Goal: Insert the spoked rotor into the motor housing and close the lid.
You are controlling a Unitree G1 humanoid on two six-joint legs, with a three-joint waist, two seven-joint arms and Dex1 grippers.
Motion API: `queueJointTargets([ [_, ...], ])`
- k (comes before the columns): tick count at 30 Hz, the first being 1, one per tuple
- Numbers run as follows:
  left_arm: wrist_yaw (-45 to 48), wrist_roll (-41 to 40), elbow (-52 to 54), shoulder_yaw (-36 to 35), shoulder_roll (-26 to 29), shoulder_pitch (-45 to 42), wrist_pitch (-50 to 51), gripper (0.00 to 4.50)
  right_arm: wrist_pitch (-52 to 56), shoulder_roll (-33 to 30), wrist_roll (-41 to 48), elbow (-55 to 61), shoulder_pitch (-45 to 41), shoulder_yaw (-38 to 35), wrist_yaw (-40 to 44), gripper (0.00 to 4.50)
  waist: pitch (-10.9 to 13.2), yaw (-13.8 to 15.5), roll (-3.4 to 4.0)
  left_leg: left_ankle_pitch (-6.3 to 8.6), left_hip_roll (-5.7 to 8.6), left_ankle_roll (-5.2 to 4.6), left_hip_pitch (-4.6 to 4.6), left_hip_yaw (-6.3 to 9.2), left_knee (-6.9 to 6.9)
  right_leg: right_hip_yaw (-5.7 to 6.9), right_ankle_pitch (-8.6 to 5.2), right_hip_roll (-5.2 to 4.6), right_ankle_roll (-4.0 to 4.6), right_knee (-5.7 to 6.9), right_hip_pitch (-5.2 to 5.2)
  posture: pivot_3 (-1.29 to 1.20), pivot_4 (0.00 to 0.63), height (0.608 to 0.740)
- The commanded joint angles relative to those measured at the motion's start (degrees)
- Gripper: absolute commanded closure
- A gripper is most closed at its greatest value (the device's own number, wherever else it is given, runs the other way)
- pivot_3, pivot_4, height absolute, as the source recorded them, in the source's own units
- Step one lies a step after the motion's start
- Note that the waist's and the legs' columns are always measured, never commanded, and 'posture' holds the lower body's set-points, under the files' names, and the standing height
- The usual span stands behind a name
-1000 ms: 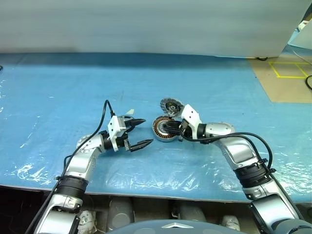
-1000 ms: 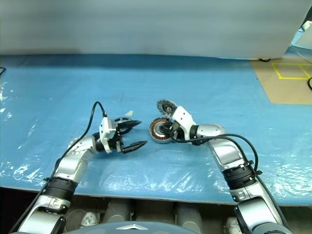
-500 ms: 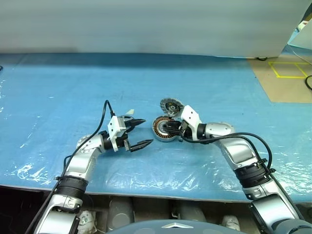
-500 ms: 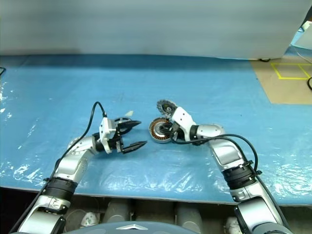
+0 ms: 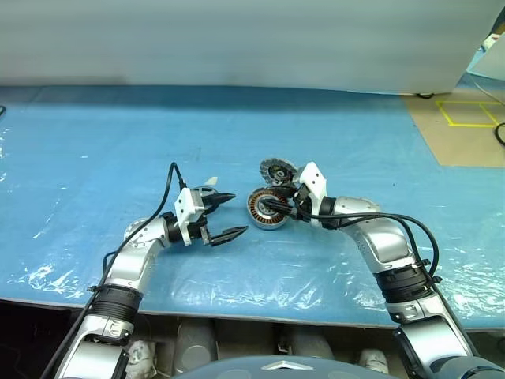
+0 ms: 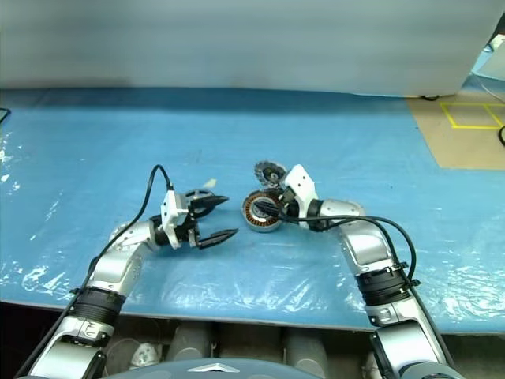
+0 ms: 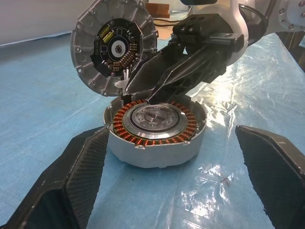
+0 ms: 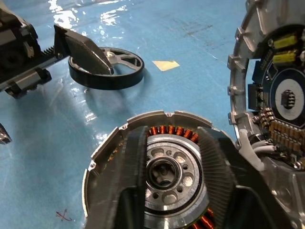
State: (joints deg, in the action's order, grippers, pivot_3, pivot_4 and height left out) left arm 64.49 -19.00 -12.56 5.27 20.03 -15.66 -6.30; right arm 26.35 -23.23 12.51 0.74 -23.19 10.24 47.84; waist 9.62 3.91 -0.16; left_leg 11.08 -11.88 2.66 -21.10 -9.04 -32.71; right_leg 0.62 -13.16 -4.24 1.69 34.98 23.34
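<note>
Two hands apart, empty: left hand (image 5: 239,212) wide, right hand (image 5: 270,205) narrower over copper-wound silver motor housing (image 7: 157,148); dark-rimmed spoked metal rotor (image 8: 106,67) flat beyond left hand, likely stiff, light, so pinch rim.

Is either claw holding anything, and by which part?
The left gripper is open and empty. The right gripper reaches over the motor housing; whether it grips anything cannot be told.

Round silver-grey motor housing with copper windings (image 5: 263,207) sits mid-table on blue plastic-covered table (image 5: 95,142). Round grey lid with circuit board (image 5: 276,170) stands tilted, touching housing's far edge. Dark spoked ring (image 8: 106,67) lies left, beside left hand (image 5: 229,215). Right hand (image 7: 143,90) over housing.
</note>
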Motion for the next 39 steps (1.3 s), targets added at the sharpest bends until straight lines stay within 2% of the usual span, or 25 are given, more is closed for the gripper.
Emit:
queueJointTargets([
  [1,-0.17,-0.17,1.39,-0.04,0.12,-0.23,-0.44,0.0,-1.86,0.02,-1.18,0.45,0.33,1.07,-0.48,3.86,0.0,-0.03,0.0,0.0,0.0,0.0,0.01,0.0,0.0,0.0,0.0,0.0,0.0,0.0,0.0,0.0,0.15,0.74],
  [3,-0.19,-0.12,1.4,0.0,0.13,-0.19,-0.41,0.0,-1.92,0.7,-1.59,0.19,0.43,1.46,-1.11,4.48,0.0,-0.03,0.0,0.0,-0.01,0.0,0.01,0.0,0.0,0.0,0.0,0.0,0.0,0.0,0.0,0.0,0.15,0.74],
  [13,-0.57,0.0,1.58,-0.08,0.15,0.01,-0.55,0.0,-1.24,1.9,-4.6,-0.87,2.24,4.45,-3.33,4.48,-0.01,-0.06,0.01,0.0,0.0,0.01,0.06,0.0,0.0,-0.01,0.0,0.0,0.0,0.02,-0.02,0.0,0.15,0.74],
  [25,-0.54,0.01,1.36,0.1,0.13,-0.22,-0.57,0.0,0.81,-3.89,-4.44,-1.07,5.81,4.97,-0.39,4.48,-0.11,0.03,-0.01,0.02,0.0,0.0,0.36,0.0,0.01,-0.03,0.0,-0.01,0.0,-0.01,-0.32,0.0,0.15,0.74],
  [39,-0.38,0.1,1.54,0.13,0.43,-0.11,-0.32,0.0,3.12,-4.21,-4.74,0.38,7.03,7.62,1.4,4.48,-0.31,0.03,-0.03,0.02,0.0,0.0,0.37,0.0,0.07,-0.02,-0.01,-0.01,0.0,-0.11,-0.34,0.0,0.15,0.74],
])
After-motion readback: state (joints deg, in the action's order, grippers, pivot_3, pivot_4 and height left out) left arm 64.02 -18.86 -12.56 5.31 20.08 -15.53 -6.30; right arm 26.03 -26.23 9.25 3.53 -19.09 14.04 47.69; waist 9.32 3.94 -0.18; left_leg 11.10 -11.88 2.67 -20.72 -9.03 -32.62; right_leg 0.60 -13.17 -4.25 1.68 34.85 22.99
